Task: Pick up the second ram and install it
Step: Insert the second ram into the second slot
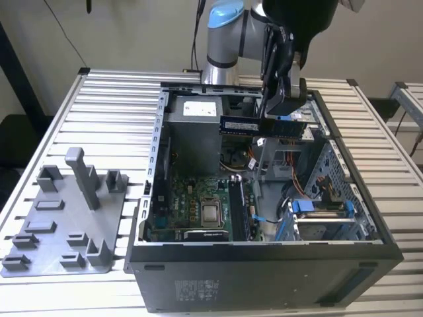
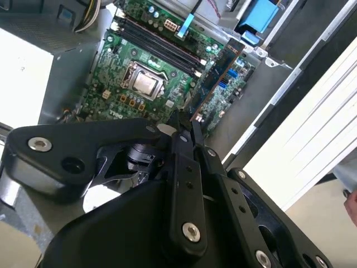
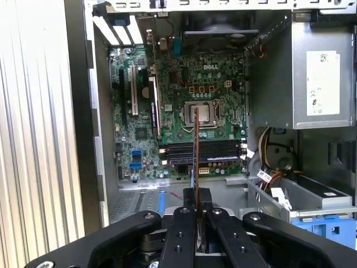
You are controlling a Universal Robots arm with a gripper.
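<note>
second ram: edge-on in the first wrist view, one face seen at a slant in the second; near end buried between the clamped fingers
gripper: covers part of the ram's upper edge in the exterior view; body cut by the frame edge in both wrist views
arm: top cut off, exterior view
memory slots: partly behind the ram; occupied or not, can't tell
power supply: washed out white, second wrist view

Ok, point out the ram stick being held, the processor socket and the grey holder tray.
second ram (image 1: 241, 126), exterior view, the board's exposed end
processor socket (image 1: 211, 212), exterior view, its shiny centre
grey holder tray (image 1: 106, 221), exterior view, bare flat base
</note>
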